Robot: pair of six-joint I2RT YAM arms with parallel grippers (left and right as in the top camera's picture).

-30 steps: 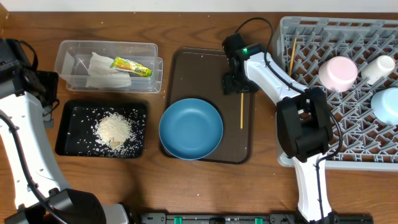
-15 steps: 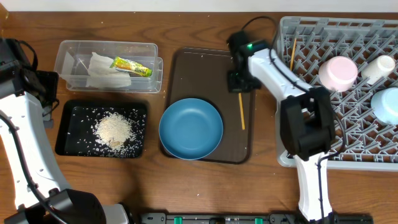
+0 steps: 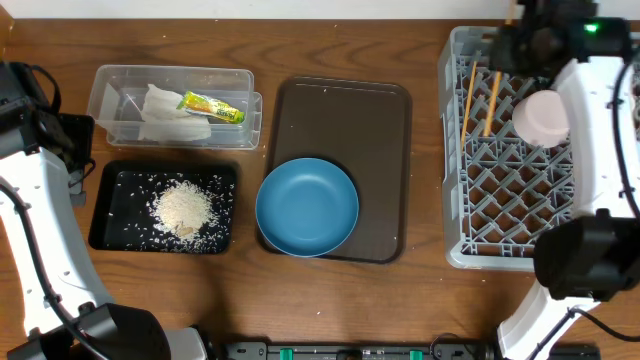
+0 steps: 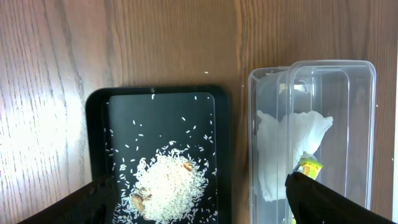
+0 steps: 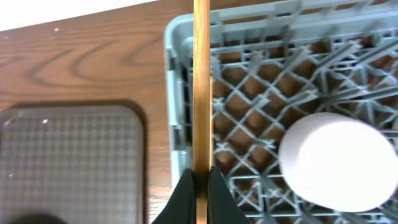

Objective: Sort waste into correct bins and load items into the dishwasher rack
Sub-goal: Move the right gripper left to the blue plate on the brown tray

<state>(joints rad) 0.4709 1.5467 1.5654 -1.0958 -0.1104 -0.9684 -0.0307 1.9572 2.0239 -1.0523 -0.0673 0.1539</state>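
Right arm (image 3: 600,130) blocks the right side of the rack (image 3: 480,200) and clips the pink bowl (image 3: 535,120), while the chopstick (image 5: 201,93) runs off the wrist view's top.

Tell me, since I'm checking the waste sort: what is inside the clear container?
In the clear container lie a crumpled white napkin and, partly on it, a yellow-green snack wrapper. Anything beneath the napkin is covered.

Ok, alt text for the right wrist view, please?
The right gripper is shut on a wooden chopstick, held above the edge of the grey dishwasher rack. A pink bowl sits in the rack; a brown tray's corner shows on the table beside it.
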